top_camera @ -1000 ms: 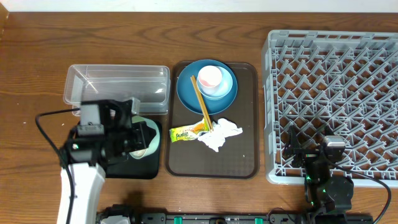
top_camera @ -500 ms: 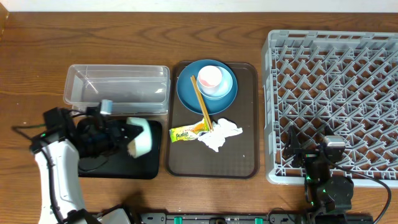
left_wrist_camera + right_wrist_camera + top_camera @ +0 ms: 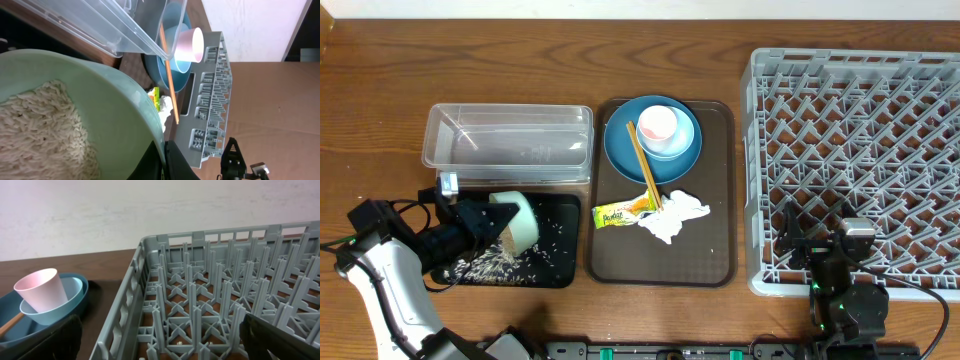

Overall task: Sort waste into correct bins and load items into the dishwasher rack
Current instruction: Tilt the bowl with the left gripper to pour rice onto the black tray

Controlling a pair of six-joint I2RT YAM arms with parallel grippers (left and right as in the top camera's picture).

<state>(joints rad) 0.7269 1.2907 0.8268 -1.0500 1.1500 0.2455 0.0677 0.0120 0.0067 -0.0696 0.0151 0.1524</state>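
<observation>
Overhead: rice-emptying step, likely. Lower left of frame, pale mint bowl [image 3: 517,218] tipped sideways over black tray [image 3: 565,272], pinched at the rim by left gripper [image 3: 480,225], jaws narrow; rice grains [image 3: 495,260] scattered on the tray. Next, probably: tip further, then carry across to dishwasher rack [image 3: 860,150] at right. Left wrist: shows what overhead hides, a heap of rice inside the bowl, not yet out. Right wrist: right gripper [image 3: 160,325] spread wide, empty, facing rack's corner; pink cup [image 3: 40,292] at left edge.
</observation>
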